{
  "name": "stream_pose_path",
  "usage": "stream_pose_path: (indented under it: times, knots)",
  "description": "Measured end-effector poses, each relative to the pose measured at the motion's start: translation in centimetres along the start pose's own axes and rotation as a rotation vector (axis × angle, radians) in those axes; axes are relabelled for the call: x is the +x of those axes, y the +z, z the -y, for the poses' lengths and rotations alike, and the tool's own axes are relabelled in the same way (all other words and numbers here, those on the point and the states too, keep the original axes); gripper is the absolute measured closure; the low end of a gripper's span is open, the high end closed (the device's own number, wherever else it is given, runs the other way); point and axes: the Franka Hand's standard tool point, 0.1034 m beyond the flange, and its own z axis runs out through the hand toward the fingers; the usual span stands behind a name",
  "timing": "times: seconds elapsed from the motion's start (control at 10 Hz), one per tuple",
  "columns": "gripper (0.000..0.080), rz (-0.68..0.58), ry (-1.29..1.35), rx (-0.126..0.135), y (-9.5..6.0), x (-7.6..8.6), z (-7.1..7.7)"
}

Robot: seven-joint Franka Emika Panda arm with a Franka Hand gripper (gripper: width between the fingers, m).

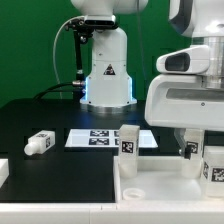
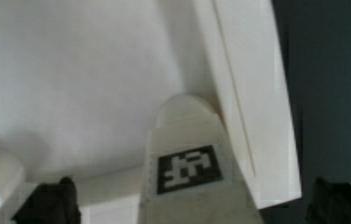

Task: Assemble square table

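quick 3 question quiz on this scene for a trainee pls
1. True or false: the leg at the exterior view's left lies on its side.
2. In the wrist view, what sits between the tool's fingertips? A) a screwdriver B) a tagged leg C) nothing
3. Fill in: the marker board lies on a table coloured ___.
Key: 1 true; 2 B; 3 black.

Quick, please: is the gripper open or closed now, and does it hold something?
Gripper: open, fingers on either side of a white leg, no grip visible.
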Motion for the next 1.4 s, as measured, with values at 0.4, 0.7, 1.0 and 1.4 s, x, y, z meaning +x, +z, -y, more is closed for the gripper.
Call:
stream_pose_path:
  times: [0.4,0.7,1.0,1.4]
  knots:
    - [0.0515,0.002,0.205,0.002,0.0,0.0,0.0]
    - [0.0515,0.011,0.628,-0.023,0.2,0.2,0.6]
    - [0.0515,0.053,1.1,0.006,0.2,0.5,1.0]
    - [0.0515,0.051,1.458,0.035,0.4,0.7,1.3]
